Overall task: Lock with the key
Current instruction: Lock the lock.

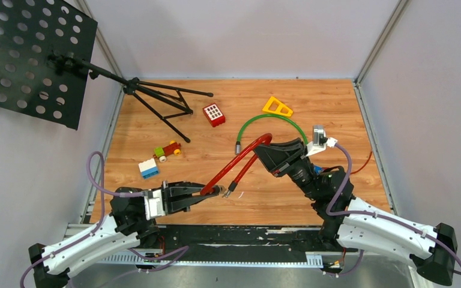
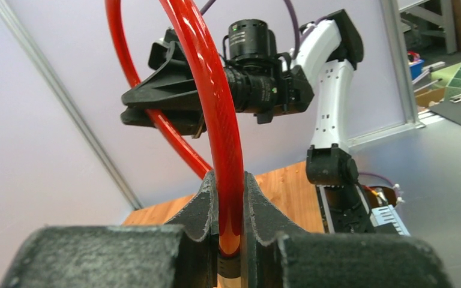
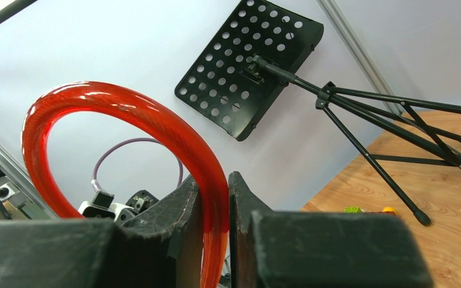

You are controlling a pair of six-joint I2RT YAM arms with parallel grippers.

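Observation:
A red cable lock [image 1: 240,159] is bent into a narrow loop and held above the table by both grippers. My left gripper [image 1: 213,192] is shut on one strand near its end, and in the left wrist view the red cable [image 2: 216,108] rises from between the fingers of that gripper [image 2: 231,180]. At the loop's bend, my right gripper [image 1: 263,149] is shut on the cable [image 3: 156,126], which runs down between the closed jaws of that gripper [image 3: 215,180]. The other strand's dark end [image 1: 232,191] hangs free near the left fingertips. No key shows in any view.
A green cable lock [image 1: 270,120] lies behind the right gripper. A yellow triangle [image 1: 277,107], a red block [image 1: 213,114], a toy train [image 1: 168,150] and a blue-white brick [image 1: 149,169] lie on the table. A black music stand [image 1: 156,99] stands at the back left.

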